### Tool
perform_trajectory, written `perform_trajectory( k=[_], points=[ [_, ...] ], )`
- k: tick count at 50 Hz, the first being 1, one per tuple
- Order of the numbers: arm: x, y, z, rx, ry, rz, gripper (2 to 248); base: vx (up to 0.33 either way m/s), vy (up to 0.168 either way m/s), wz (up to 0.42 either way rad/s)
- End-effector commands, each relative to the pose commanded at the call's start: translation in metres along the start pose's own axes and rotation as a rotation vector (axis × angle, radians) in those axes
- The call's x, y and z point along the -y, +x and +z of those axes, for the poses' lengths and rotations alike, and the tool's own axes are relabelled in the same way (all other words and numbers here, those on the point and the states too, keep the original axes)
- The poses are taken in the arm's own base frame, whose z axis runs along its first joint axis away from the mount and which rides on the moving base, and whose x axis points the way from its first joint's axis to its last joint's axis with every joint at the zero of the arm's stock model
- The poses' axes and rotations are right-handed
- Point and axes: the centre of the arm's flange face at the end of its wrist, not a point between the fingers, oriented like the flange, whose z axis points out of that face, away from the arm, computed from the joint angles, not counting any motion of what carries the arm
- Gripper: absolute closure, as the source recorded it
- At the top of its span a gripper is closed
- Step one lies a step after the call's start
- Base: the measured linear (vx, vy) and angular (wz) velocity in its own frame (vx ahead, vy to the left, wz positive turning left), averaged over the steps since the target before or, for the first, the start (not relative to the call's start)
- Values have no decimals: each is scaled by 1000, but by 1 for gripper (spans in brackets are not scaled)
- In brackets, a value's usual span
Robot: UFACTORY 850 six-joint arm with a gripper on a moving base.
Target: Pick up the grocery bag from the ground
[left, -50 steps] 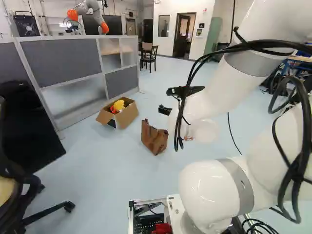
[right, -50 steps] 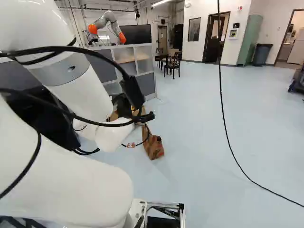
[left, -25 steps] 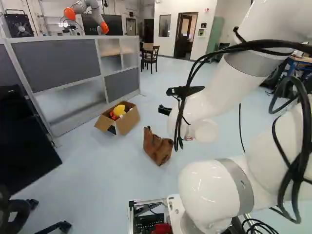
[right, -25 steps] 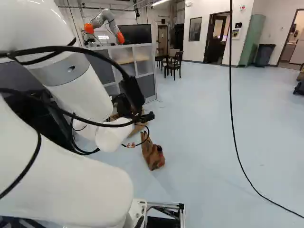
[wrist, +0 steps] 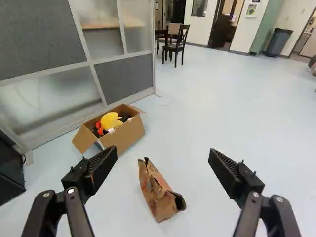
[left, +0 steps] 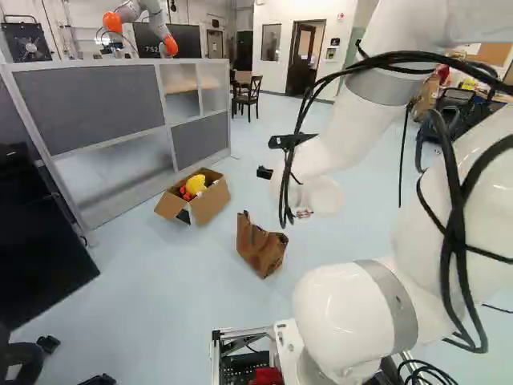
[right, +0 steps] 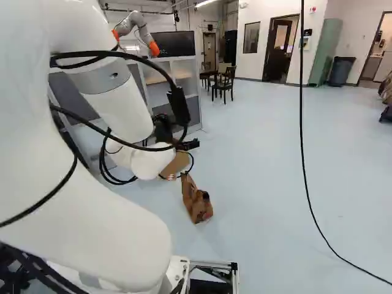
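Part of my black gripper [left: 264, 172] shows beyond the white wrist in the left base view; the wrist hides the rest. The wrist view has the gripper [wrist: 164, 152] open, its two fingers wide apart with nothing held. A crumpled brown paper grocery bag [left: 260, 246] rests on the floor, below and apart from the gripper. Seen from the wrist, the bag [wrist: 159, 195] lies ahead of and beneath the gap between the fingers, nearer the finger on the carton's side. In the right base view the bag [right: 196, 202] shows just past the wrist.
An open cardboard box [wrist: 126, 136] with yellow and red items stands beyond the bag, beside a grey partition [left: 96, 104]. A black cabinet-like object [left: 40, 257] is at the left of the left base view. Another robot [left: 140, 12] shows behind the partition. A black cable [right: 306, 177] hangs down.
The base has moved, bringing bag and box nearer in the base views. Most recently my arm has shifted against its lowest joint, its wrist staying at about the same height. The bag stays on the floor.
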Motion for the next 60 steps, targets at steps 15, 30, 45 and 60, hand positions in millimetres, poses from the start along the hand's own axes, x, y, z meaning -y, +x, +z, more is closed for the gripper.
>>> perform_trajectory(
  k=[15, 30, 45, 60],
  points=[
    [2, 0, 36, 56, 6, -2, 3, 0, 0, 0],
    [5, -6, 73, 129, 11, -5, 3, 0, 0, 0],
    [7, -15, 110, 195, 15, -7, 3, 0, 0, 0],
    [10, -26, 147, 265, 19, -10, 3, 0, 0, 0]
  ],
)
